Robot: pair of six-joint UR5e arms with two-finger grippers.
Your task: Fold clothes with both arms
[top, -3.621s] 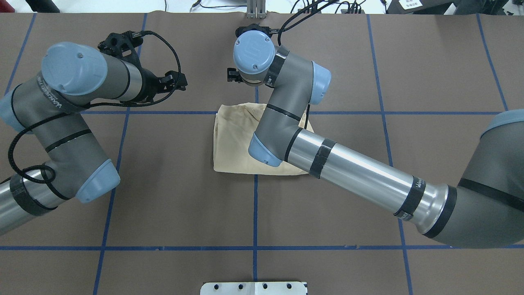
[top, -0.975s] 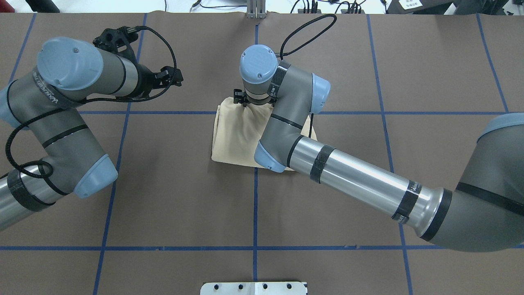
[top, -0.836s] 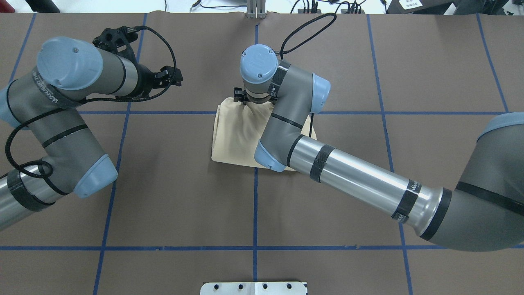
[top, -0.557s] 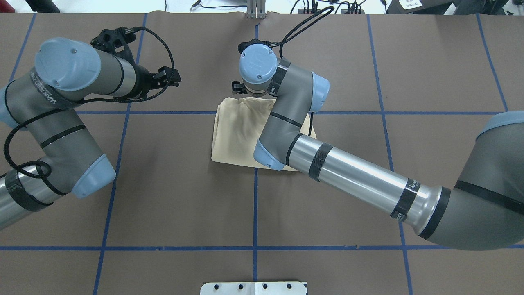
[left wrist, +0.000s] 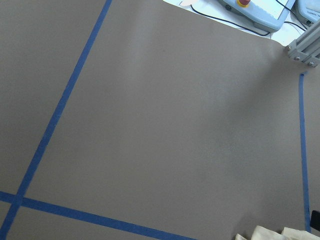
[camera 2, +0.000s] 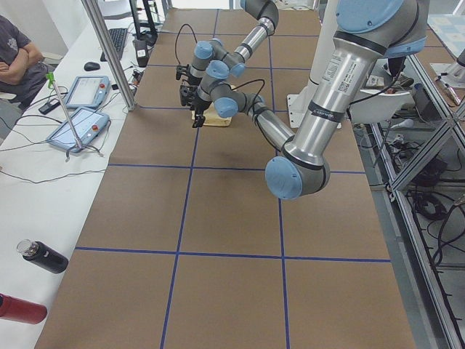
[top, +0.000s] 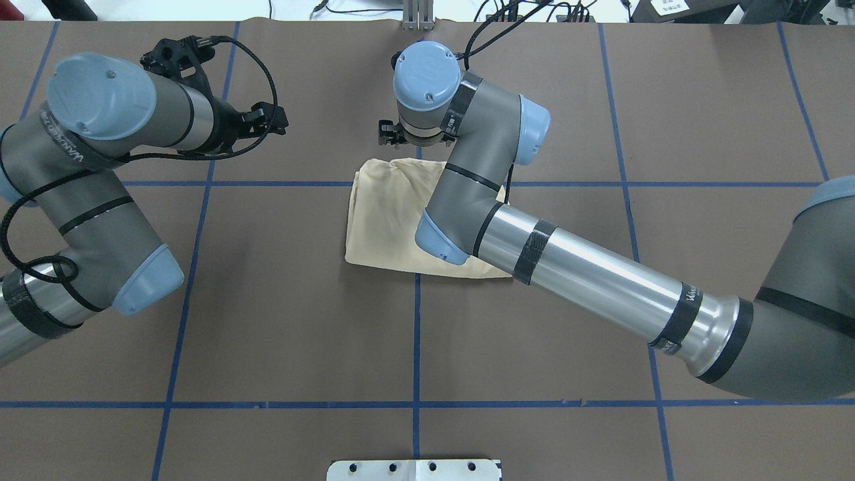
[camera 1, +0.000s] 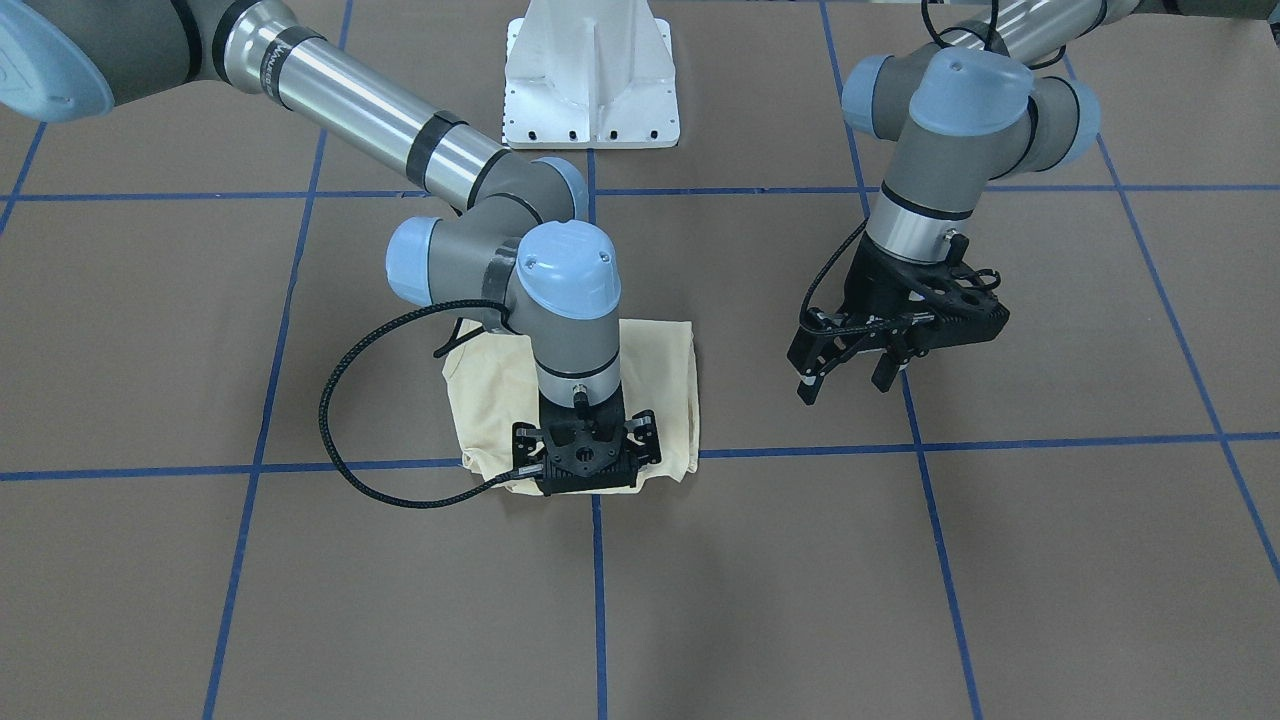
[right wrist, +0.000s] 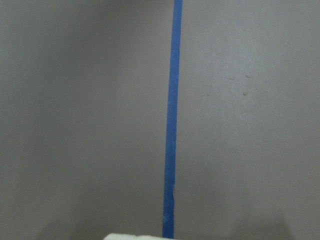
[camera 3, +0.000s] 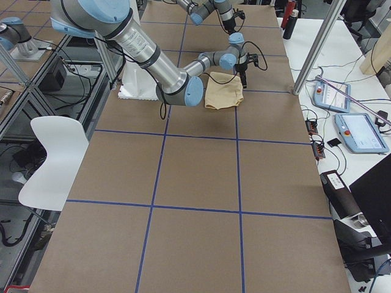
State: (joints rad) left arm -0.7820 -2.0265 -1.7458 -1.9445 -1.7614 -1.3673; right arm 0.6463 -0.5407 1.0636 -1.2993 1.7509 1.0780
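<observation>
Pale cream-yellow thin knit shirt (top: 384, 220) lay folded in compact rectangle, creased at edge far from robot, at centre of brown paper-covered table (top: 267, 300). Black two-finger right gripper (camera 1: 585, 462) hung over that edge, jaws spread, empty. Black two-finger left gripper (camera 1: 845, 380) well aside, also spread.

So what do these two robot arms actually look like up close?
Left arm and right arm are thick tubes, dark grey and polished silver, with pale blue caps at the joints, black bands and small white lettering. The left gripper and right gripper are skeletal black frames with two jaws, each fed by a looping black cable.
</observation>
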